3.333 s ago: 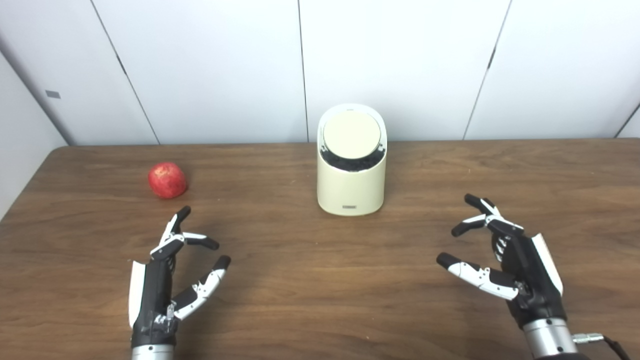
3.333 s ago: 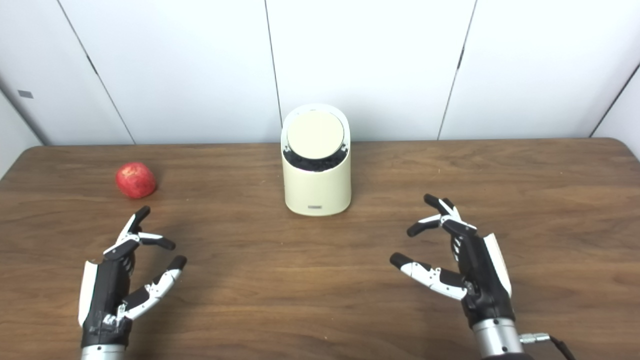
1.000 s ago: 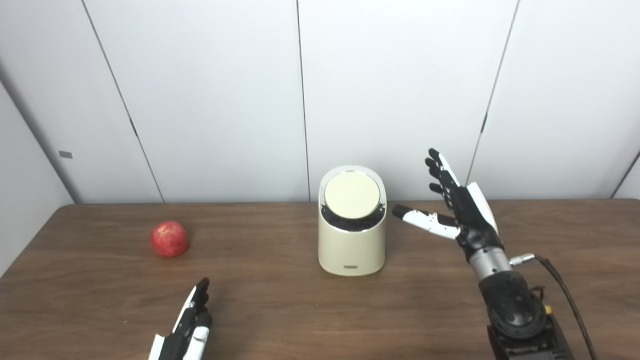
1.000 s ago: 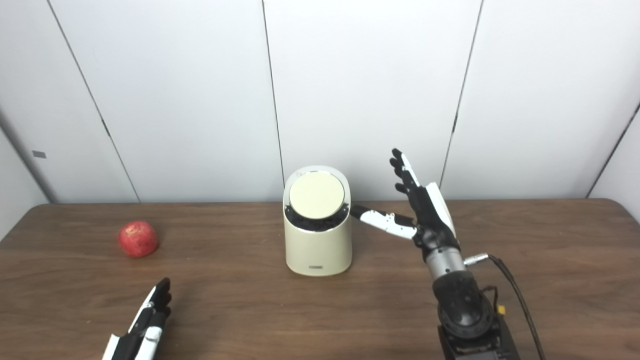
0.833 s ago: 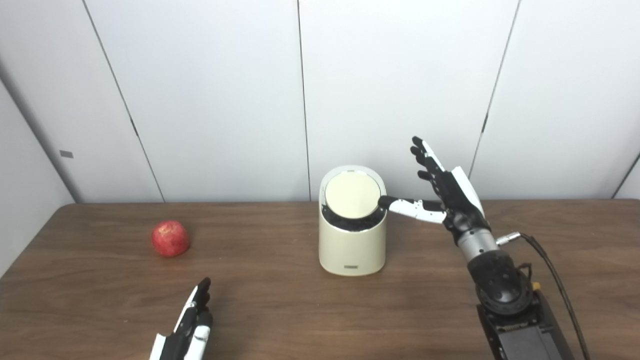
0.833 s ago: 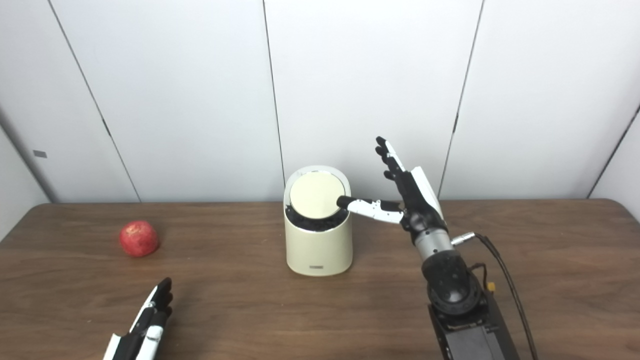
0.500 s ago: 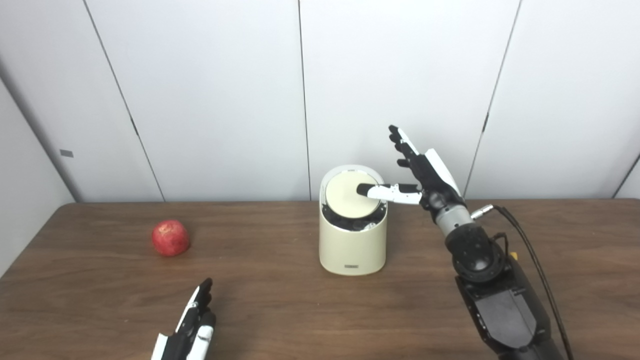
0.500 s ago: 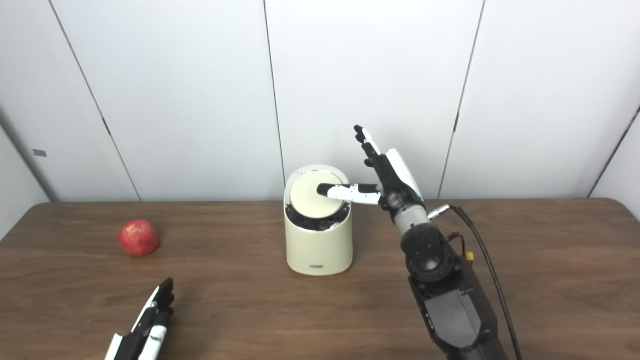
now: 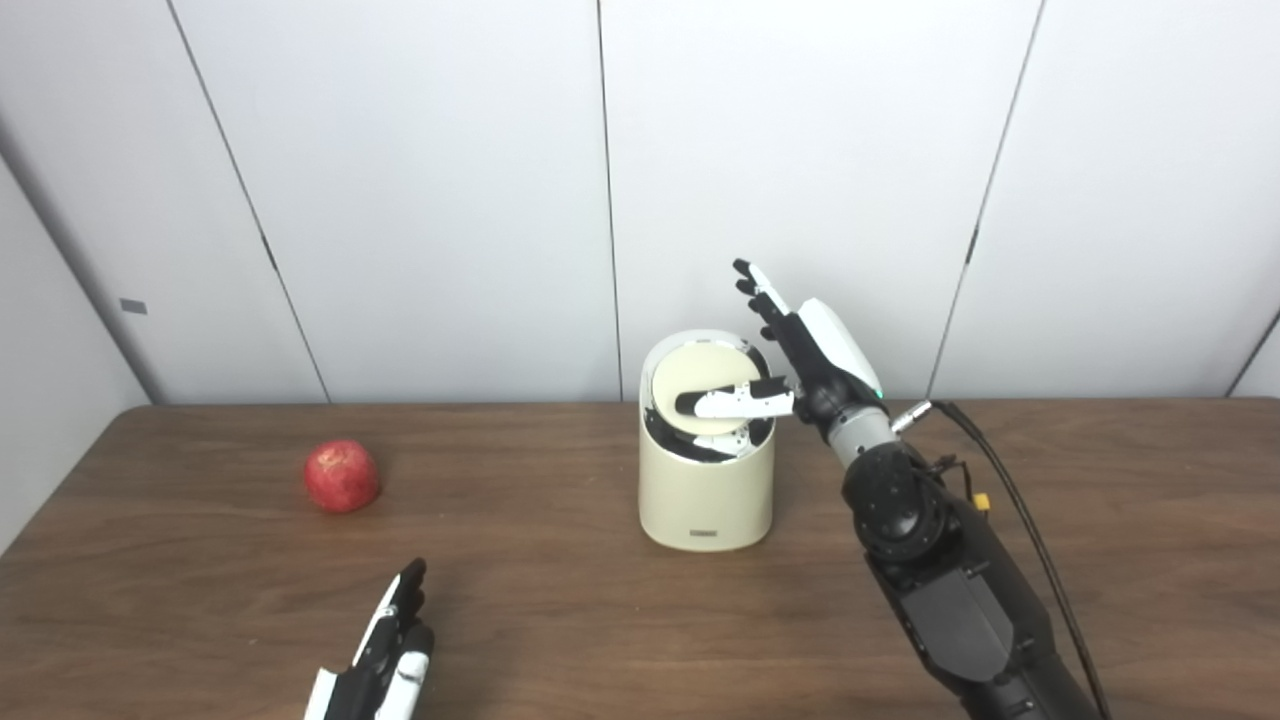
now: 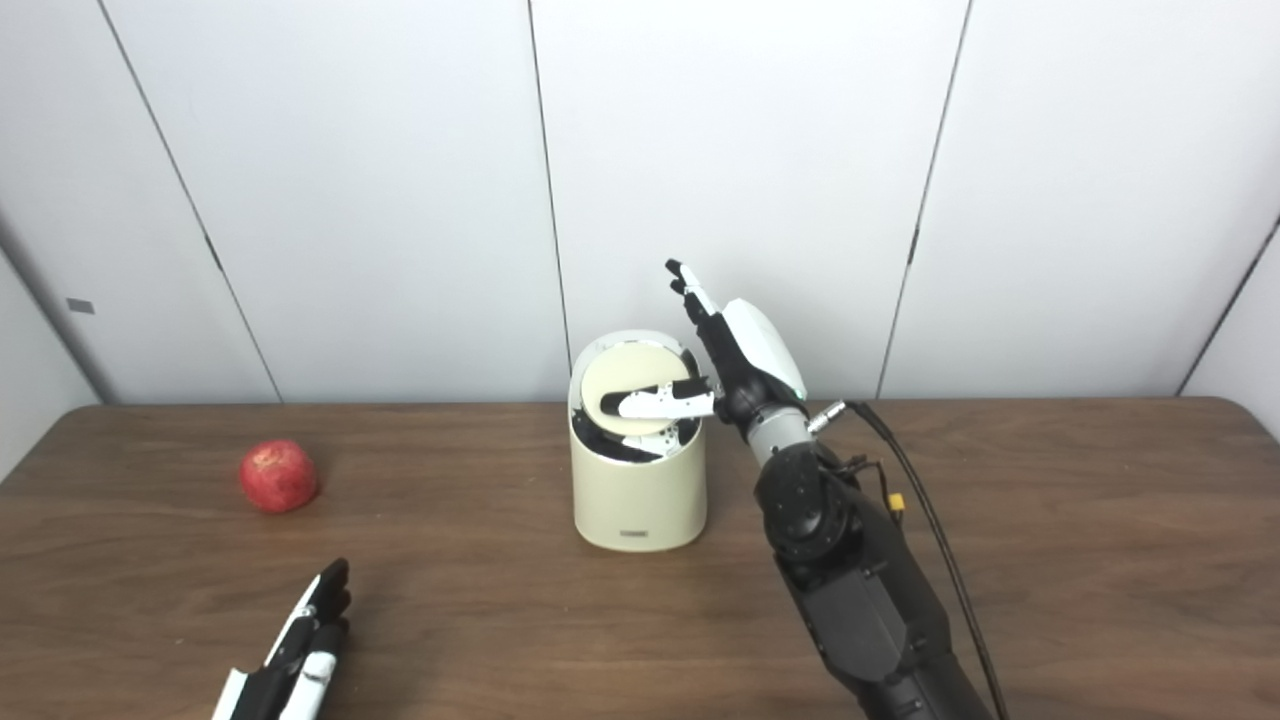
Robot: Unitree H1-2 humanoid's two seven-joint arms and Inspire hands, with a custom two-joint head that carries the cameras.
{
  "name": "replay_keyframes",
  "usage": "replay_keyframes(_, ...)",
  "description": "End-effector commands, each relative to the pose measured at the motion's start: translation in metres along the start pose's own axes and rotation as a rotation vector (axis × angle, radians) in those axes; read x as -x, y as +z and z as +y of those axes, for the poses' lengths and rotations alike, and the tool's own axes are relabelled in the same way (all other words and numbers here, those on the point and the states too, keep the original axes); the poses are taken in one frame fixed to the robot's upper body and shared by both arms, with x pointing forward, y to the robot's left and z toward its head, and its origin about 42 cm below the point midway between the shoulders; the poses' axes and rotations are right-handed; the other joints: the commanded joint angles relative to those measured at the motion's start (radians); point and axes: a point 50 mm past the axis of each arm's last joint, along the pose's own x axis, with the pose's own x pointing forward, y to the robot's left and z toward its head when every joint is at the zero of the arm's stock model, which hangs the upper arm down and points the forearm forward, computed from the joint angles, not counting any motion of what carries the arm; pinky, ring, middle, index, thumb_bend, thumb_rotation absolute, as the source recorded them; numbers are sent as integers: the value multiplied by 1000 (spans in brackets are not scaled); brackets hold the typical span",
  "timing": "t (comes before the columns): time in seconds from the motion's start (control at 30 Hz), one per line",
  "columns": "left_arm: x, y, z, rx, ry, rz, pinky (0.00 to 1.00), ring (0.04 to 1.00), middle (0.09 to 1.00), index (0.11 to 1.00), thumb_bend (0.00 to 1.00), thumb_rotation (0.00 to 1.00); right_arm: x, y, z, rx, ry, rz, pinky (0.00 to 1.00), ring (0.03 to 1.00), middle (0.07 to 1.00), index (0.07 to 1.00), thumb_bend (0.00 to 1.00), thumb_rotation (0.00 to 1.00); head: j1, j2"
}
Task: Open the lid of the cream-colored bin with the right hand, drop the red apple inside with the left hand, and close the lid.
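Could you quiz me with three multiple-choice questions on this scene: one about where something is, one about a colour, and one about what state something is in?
1. Where is the apple?
A. Inside the bin
B. On the table, left of the bin
C. In the left hand

2. What colour is the bin?
A. Cream
B. Blue
C. Black

3. What is the right hand doing?
A. Gripping the apple
B. Resting flat on the table
C. Pressing its thumb on the bin's lid

Answers: 1 B, the apple lies alone on the wood. 2 A, its body is pale cream. 3 C, the thumb lies across the tilted lid, fingers spread upward.
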Motion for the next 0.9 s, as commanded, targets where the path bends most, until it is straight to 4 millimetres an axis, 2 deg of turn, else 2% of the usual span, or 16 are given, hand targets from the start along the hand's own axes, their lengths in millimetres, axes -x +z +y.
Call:
replay_keyframes(0.0,24,-4,-5,13,15,44,1000,1000,1000,1000,419,800,-15,30,-22,37,-66,-127,861,922,943,982,924,330,1,0)
replay_keyframes(0.27,25,-2,-6,13,5,38,1000,1000,1000,1000,392,820,-14,23,-28,53,-85,-111,866,925,942,982,902,316,-2,4)
replay_keyframes(0.47,26,0,-7,33,7,31,1000,1000,1000,1000,361,807,-11,19,-34,56,-90,-97,837,914,938,979,902,351,0,16)
replay_keyframes(0.6,28,1,-7,45,5,31,1000,1000,1000,1000,354,806,-9,16,-36,60,-96,-97,832,911,936,971,893,327,-1,22)
replay_keyframes(0.7,30,3,-8,100,15,32,1000,1000,1000,1000,373,791,-8,15,-35,101,-97,-110,833,907,928,963,927,282,1,26)
replay_keyframes(0.87,32,7,-10,126,19,30,1000,1000,1000,1000,382,806,-7,19,-32,195,-65,-150,894,926,926,968,987,192,6,34)
